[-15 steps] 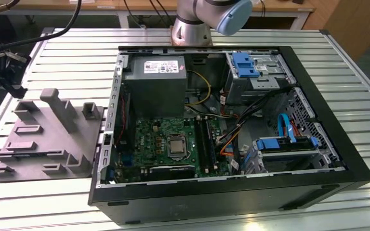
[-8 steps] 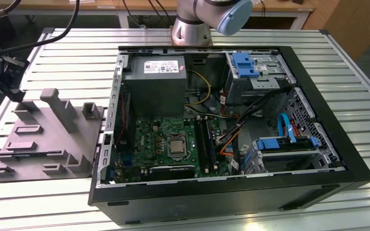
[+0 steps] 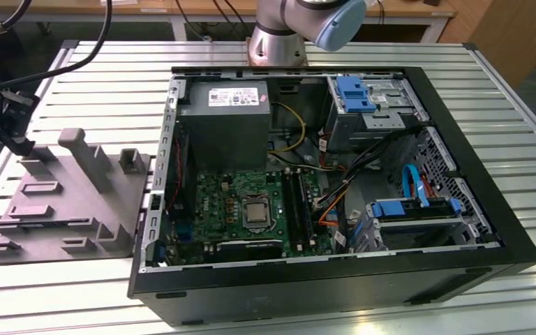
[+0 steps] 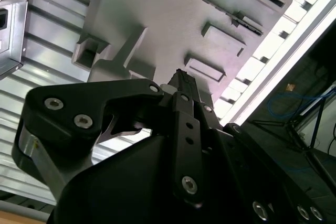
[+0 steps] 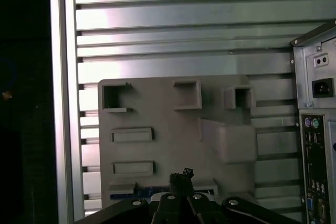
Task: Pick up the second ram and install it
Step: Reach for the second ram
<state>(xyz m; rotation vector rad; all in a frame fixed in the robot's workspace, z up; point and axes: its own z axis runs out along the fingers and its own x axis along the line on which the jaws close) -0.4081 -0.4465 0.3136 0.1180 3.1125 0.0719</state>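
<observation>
The second ram [image 5: 149,193] is a dark blue strip lying in a slot of the grey fixture [image 5: 168,114], along the fixture's edge. In both wrist views my gripper [image 5: 181,174] [image 4: 181,80] hangs above the fixture, its black fingertips together and holding nothing. The tips sit well above the ram's slot without touching it. In the exterior view the gripper [image 3: 19,143] is at the far left, over the fixture [image 3: 63,209] beside the open computer case [image 3: 324,286].
The open case holds a green motherboard [image 3: 240,202] with long black slots [image 3: 296,202], a power supply [image 3: 223,118] and blue drive brackets [image 3: 354,94]. Upright grey posts [image 3: 91,157] rise from the fixture. Everything rests on a slatted metal table [image 3: 519,139].
</observation>
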